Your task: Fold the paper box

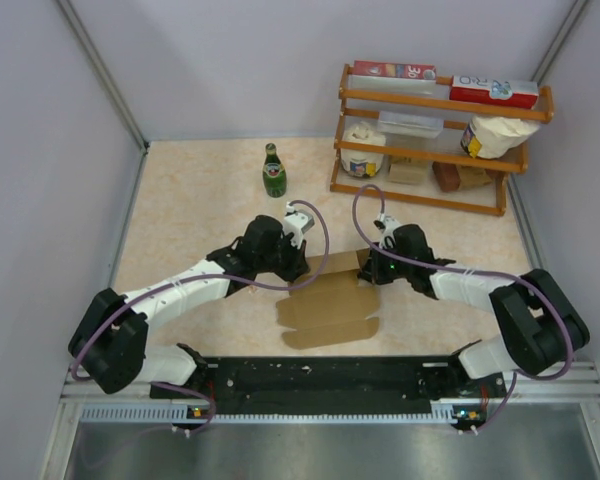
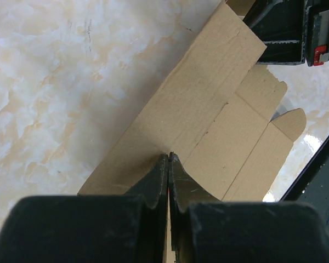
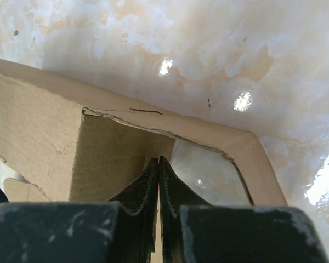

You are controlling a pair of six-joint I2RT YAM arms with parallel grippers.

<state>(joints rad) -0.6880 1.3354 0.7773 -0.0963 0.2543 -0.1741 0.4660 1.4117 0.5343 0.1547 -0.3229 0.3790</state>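
One paper box (image 1: 330, 308) touches left gripper (image 2: 169, 157) and right gripper (image 3: 158, 159)

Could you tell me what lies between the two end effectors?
The paper box: its raised panel runs from the left end effector to the right end effector, in the top external view.

Top external: fixed, high, behind base rail (image 1: 320, 378), tilted down and forward; far off, whole table (image 1: 180, 210) in shot. Left wrist: right behind left gripper (image 2: 169, 156), looking along the fingers (image 2: 153, 183), very close to paper box (image 2: 208, 109) ahead of the tips; right gripper (image 2: 263, 22) past the tips, upper right. Right wrist: same mount, even closer, box wall left of the tips, table beyond. Shared by all three: the box between both grippers.
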